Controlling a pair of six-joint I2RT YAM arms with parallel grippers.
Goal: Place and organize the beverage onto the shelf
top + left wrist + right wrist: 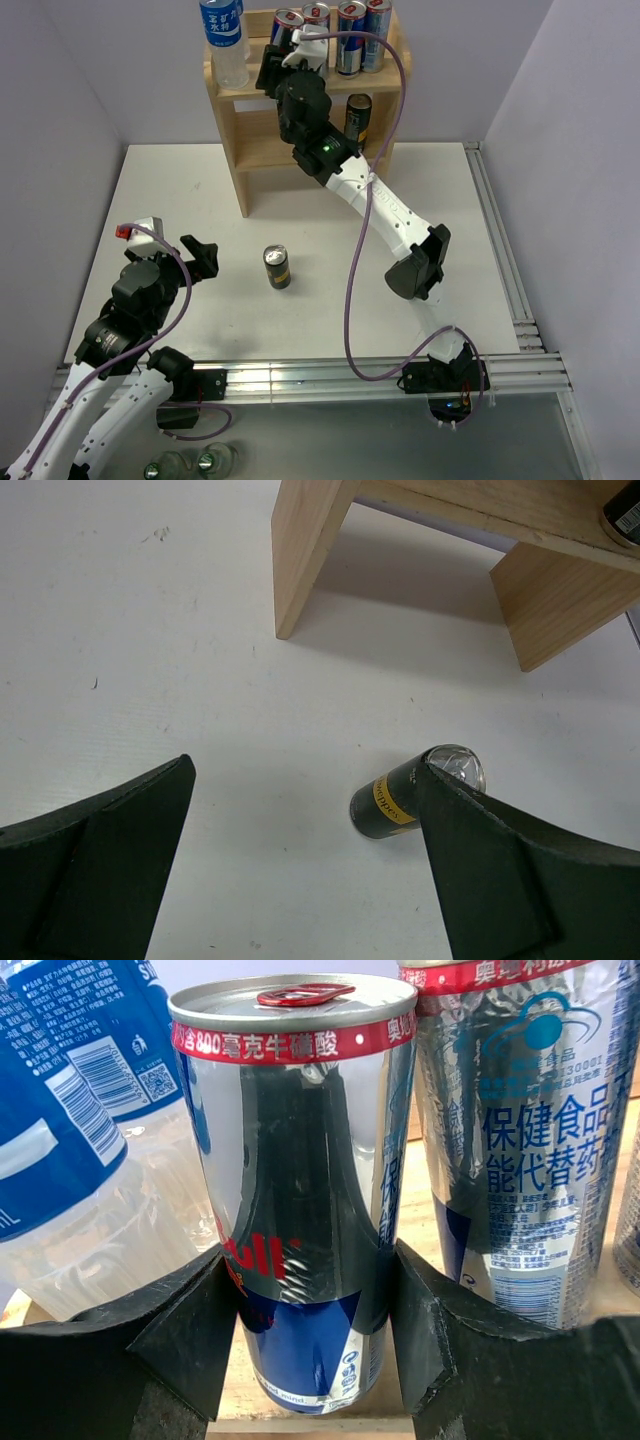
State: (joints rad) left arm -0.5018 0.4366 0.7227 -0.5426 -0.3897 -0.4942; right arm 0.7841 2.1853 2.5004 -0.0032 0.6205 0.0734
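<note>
The light wooden shelf (240,130) stands at the back of the table. My right gripper (283,50) is at its top tier, shut on an upright Red Bull can (300,1160) whose base rests on the top board (412,1200). A water bottle (80,1160) stands close on its left and another Red Bull can (520,1140) close on its right. A dark Schweppes can (277,268) stands on the table. My left gripper (208,258) is open and empty just left of it. In the left wrist view the can (388,805) is partly hidden behind the right finger (500,880).
Three more Red Bull cans (350,38) line the top tier. A dark can (358,115) stands on the lower tier. Purple-grey walls close in on both sides. Aluminium rails (330,375) run along the near edge and right side. Bottles (190,465) lie below the table.
</note>
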